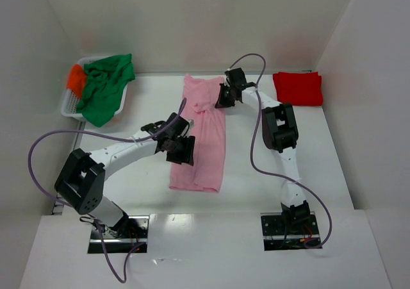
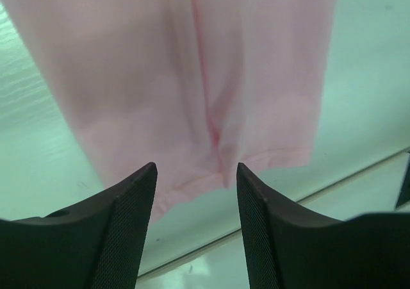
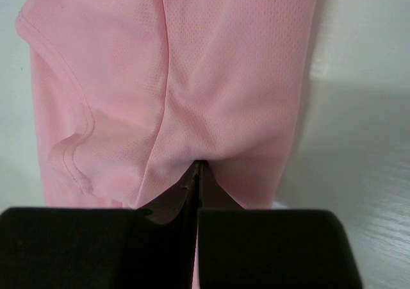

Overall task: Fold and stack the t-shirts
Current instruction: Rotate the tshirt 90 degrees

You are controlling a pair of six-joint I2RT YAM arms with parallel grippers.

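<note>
The pink t-shirt point(image 1: 208, 141) lies as a long narrow strip down the middle of the table, folded lengthwise. My right gripper point(image 1: 224, 97) is at its far right edge, shut on a pinch of the pink cloth point(image 3: 192, 65), which bunches at the closed tips point(image 3: 198, 164). My left gripper point(image 1: 182, 149) hovers over the strip's left edge with its jaws open and nothing between them point(image 2: 195, 167); the pink hem point(image 2: 160, 77) lies just beyond its fingertips. A folded red t-shirt point(image 1: 298, 88) rests at the far right. The green t-shirt point(image 1: 106, 87) and the orange one point(image 1: 77, 81) are heaped at the far left.
A white basket point(image 1: 69, 106) at the far left holds the green and orange shirts. White walls close in the table on the left, back and right. Purple cables loop from both arms over the near part of the table.
</note>
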